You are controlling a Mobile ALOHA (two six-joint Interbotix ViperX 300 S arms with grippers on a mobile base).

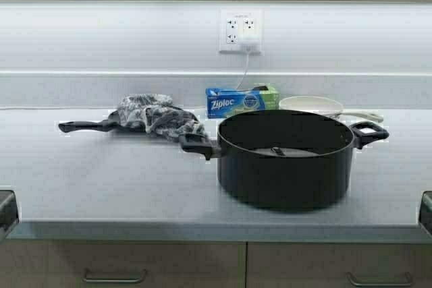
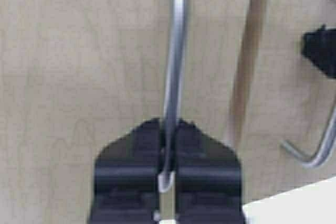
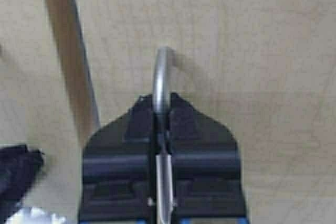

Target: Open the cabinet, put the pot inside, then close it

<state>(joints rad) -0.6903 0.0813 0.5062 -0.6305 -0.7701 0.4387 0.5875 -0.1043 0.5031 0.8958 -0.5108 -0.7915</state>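
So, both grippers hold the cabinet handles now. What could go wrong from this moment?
1. The left gripper pinches its bar handle near the bent end, so it might slip off during the pull.
2. The right gripper also grips its handle close to the end; uneven pulling could twist the cabinet doors.
3. The pot stands near the counter front edge, so a descending arm could knock it.

High view overlooks the counter (image 1: 101, 180); both wrist views face cabinet (image 2: 79, 77) doors closely.
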